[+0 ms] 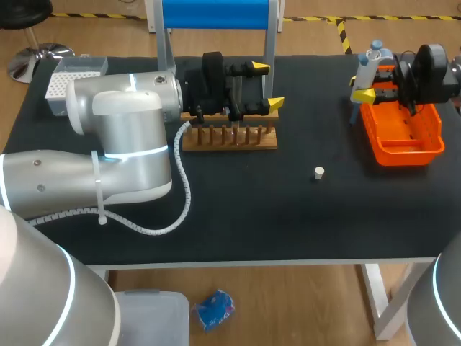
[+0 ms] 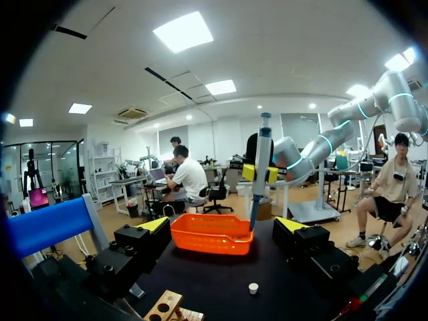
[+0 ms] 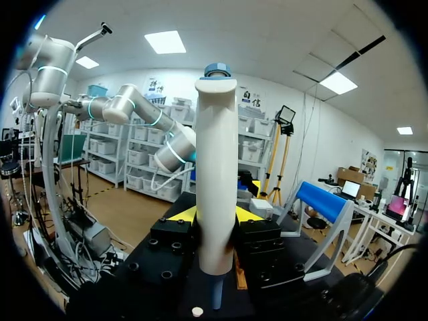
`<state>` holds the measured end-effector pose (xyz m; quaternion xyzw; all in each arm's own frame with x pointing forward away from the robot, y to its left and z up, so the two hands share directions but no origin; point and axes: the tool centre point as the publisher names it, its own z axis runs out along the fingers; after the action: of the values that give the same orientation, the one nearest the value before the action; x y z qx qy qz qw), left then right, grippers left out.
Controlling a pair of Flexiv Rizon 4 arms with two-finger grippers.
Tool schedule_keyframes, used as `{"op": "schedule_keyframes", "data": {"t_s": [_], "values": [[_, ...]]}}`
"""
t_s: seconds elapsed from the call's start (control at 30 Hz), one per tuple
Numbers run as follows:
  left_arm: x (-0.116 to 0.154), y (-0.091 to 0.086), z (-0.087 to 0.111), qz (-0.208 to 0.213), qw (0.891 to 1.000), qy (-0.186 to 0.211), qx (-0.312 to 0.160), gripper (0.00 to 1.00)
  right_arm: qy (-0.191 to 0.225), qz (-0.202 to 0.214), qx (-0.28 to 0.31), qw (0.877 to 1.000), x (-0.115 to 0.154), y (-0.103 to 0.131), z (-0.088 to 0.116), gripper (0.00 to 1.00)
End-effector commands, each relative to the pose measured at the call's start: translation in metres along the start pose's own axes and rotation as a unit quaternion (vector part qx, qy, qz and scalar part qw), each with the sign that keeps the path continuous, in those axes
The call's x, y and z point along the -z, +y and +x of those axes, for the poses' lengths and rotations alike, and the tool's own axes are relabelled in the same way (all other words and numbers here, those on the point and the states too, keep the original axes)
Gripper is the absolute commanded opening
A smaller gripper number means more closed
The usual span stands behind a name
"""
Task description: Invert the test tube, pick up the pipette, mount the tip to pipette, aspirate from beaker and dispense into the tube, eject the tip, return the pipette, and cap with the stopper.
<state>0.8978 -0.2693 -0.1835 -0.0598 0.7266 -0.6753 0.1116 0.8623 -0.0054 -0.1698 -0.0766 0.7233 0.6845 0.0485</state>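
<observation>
Right gripper (image 3: 215,215) on pipette (image 3: 216,154) — wrist view

The tabletop (image 1: 288,216) is black. The basket (image 1: 403,150) is bright orange. The pipette (image 3: 216,187) is white with a blue cap and a blue lower stem. The rack (image 1: 229,140) is brown wood and the stopper (image 1: 319,172) is white. The tip box (image 1: 75,78) is pale grey with a dotted grid. The left arm (image 1: 122,137) is silver with glowing white rings. Both arms' jaws are black with yellow tips.
</observation>
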Motion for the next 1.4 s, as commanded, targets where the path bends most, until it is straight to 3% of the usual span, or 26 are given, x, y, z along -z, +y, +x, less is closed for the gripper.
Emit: {"op": "schedule_keyframes", "data": {"t_s": [0.03, 0.17, 0.63, 1.4], "values": [[-0.002, 0.001, 0.001, 0.001, 1.000, -0.003, 0.000, 1.00, -0.001, 0.001, 0.000, 1.000, 0.000, 0.000, 0.001, 0.00], [-0.002, 0.001, 0.001, 0.001, 1.000, -0.003, 0.000, 1.00, 0.015, 0.006, 0.008, 1.000, -0.015, -0.011, 0.006, 0.00], [-0.002, 0.001, 0.001, 0.001, 1.000, -0.003, 0.000, 1.00, 0.047, -0.062, -0.008, 0.997, -0.082, -0.039, 0.013, 0.00], [-0.002, 0.001, 0.001, 0.001, 1.000, -0.003, 0.000, 1.00, 0.073, -0.061, -0.004, 0.995, -0.147, -0.047, -0.012, 0.00]]}}
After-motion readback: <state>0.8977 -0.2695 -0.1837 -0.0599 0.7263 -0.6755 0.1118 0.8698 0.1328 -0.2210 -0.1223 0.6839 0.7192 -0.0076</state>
